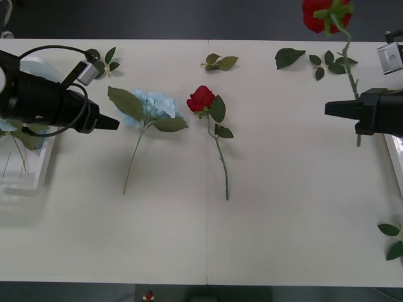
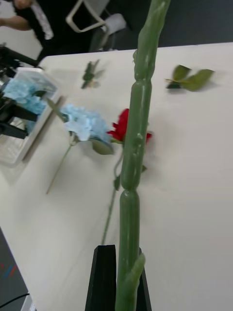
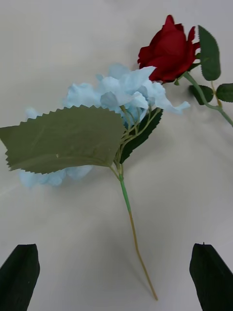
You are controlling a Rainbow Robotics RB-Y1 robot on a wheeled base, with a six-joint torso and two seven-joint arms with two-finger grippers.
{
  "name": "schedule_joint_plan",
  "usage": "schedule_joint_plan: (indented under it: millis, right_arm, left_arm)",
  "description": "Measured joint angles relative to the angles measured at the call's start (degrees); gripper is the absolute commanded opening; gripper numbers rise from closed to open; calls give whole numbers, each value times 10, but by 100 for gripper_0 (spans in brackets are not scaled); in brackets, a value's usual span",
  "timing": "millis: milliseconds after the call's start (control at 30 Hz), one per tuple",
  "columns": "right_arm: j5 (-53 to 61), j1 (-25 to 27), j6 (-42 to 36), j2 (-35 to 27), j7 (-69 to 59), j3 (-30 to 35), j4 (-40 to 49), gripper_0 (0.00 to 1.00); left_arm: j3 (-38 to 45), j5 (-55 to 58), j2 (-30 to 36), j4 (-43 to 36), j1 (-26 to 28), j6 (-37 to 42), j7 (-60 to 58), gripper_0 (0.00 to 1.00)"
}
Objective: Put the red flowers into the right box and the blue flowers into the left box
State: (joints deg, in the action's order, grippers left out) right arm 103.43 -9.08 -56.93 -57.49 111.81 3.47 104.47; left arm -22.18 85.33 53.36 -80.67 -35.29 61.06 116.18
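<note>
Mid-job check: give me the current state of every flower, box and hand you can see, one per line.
Left hand: open, above the blue flower's stem.
Right hand: shut on a rose stem.
Held red rose: lifted, bloom above the table's far edge.
Blue flower on table: lying flat, not gripped.
Red rose on table: lying flat beside it, not gripped.
Left box: already holds blue flowers.
Right box: edge visible, contents hidden.

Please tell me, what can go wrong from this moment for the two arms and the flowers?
1. The right gripper holds a red rose low on its stem; the bloom rides high, so it may tilt or slip.
2. The left gripper is open over the blue hydrangea, whose thin stem lies flat; the fingers may miss it.
3. The second rose lies close and may be nudged.
</note>
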Motion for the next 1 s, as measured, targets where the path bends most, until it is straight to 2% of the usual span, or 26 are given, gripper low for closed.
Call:
schedule_joint_plan:
  millis: [367,500,700,833,867,1000]
  right_arm:
    - [0,-1,-14,-117,-105,6,-175,0]
    - [-5,-2,-46,-159,-107,6,-240,0]
    - [-92,-28,-78,-191,-107,6,-318,0]
    - [-152,-33,-84,-199,-107,6,-334,0]
    - [-169,-33,-84,-199,-107,6,-337,0]
    - [-217,-33,-84,-199,-96,6,-357,0]
  left_arm:
    - [-20,-230,-138,1,-14,-4,-136,89]
    - [-44,-289,-160,1,-14,-8,-161,87]
    - [-72,-363,-176,1,-14,-11,-225,83]
    - [-76,-389,-177,2,-14,-11,-235,68]
    - [-76,-393,-177,2,-14,-11,-241,60]
    - [-76,-399,-177,9,-14,-11,-243,56]
